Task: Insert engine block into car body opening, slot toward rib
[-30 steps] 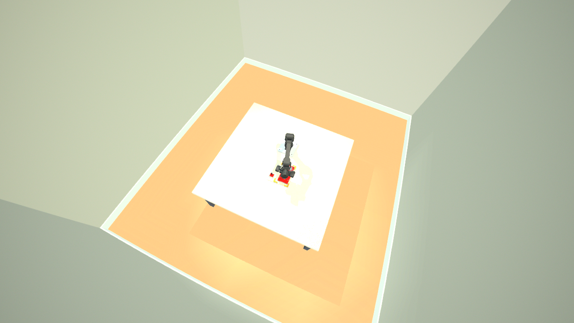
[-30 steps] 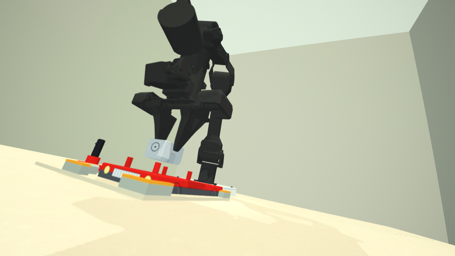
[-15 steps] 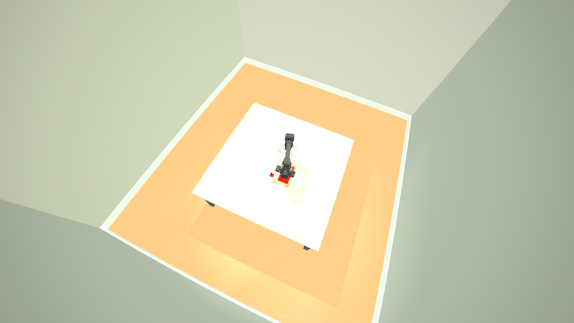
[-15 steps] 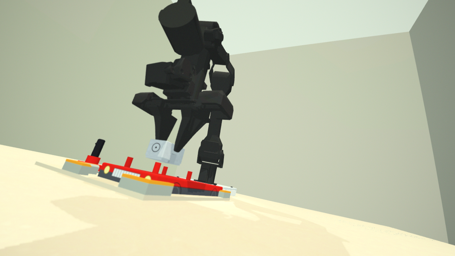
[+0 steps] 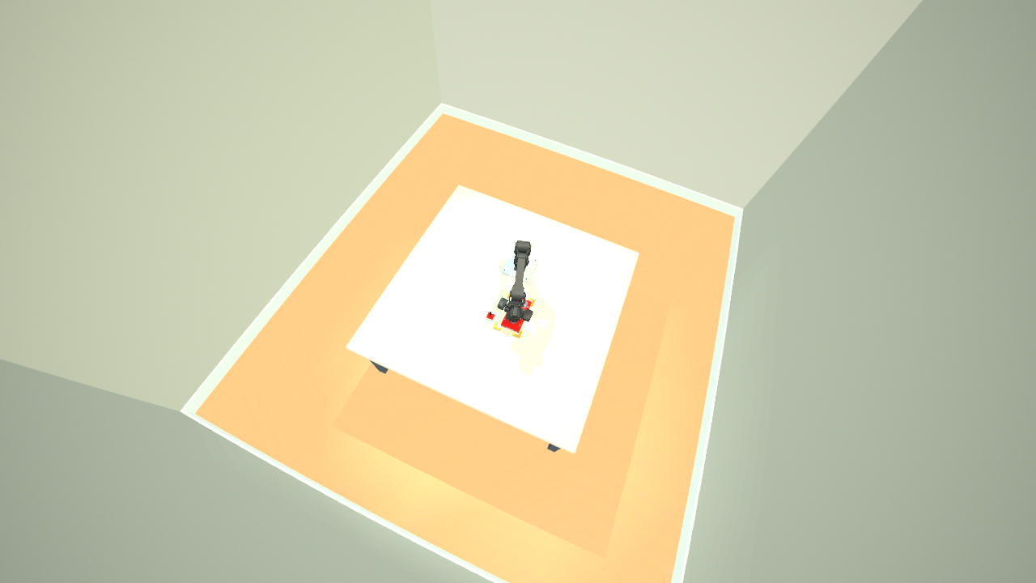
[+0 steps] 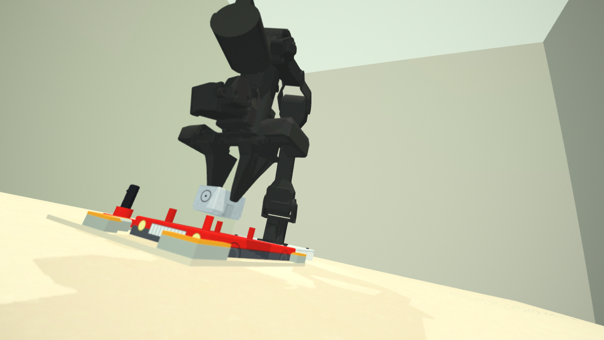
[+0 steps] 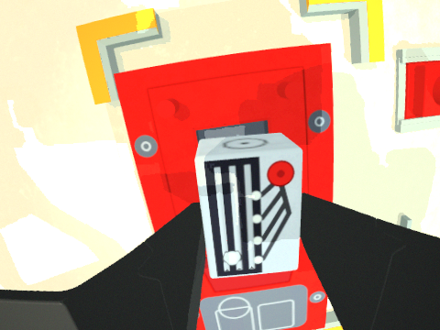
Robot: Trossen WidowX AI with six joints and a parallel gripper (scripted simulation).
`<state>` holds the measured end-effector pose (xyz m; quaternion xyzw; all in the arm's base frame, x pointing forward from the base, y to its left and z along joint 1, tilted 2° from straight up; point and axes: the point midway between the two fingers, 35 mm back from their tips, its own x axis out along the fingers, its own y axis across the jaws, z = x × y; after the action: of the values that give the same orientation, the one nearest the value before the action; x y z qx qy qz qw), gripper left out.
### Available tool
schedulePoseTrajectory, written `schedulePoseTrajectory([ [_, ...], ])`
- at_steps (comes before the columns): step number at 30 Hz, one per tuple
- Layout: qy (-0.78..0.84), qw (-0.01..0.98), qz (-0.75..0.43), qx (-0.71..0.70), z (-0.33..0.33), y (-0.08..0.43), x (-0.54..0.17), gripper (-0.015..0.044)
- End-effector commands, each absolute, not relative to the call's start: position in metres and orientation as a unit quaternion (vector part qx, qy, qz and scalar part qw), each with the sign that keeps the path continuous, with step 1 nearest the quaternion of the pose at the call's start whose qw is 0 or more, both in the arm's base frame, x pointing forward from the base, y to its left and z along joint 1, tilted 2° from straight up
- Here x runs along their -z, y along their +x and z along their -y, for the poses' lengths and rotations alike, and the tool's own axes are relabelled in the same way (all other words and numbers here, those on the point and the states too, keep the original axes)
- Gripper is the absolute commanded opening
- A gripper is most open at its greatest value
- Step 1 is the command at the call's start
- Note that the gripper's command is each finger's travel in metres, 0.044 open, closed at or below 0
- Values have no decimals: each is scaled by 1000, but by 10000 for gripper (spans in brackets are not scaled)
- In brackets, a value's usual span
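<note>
My gripper (image 6: pixel 224 194) (image 7: pixel 248 208) is shut on the pale grey engine block (image 6: pixel 209 206) (image 7: pixel 280 245), one finger on each side. The block's striped top with a red disc shows in the wrist view. It hangs a little above the red car body (image 5: pixel 511 326) (image 6: pixel 264 244) (image 7: pixel 130 98), with a gap under it in the exterior view. The dark opening (image 7: pixel 260 126) shows only as a strip beyond the block's end; the rest of it and the rib are hidden. A notch shows low on the block's side in the exterior view. The block looks nearly in line with the body.
Several red posts, one a front post (image 6: pixel 171 215), stand up from the body. Yellow-topped corner brackets (image 6: pixel 192 249) (image 7: pixel 87 61) surround it. Beside it, a red piece (image 5: pixel 490 316) (image 6: pixel 122 211) (image 7: pixel 417 92) sits in a grey holder, with a black upright (image 6: pixel 129 196) on it.
</note>
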<state>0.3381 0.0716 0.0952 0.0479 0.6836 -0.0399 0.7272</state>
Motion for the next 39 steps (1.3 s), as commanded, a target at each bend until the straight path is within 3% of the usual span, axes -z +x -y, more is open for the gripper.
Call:
schedulePoseTrajectory([
  [1, 51, 728, -682, 44, -71, 339, -95, 159],
  [14, -15, 730, -683, -17, -71, 339, -94, 159],
  [27, 57, 728, -682, 50, -71, 339, -92, 159],
  [39, 16, 730, -684, 11, -71, 339, -89, 159],
])
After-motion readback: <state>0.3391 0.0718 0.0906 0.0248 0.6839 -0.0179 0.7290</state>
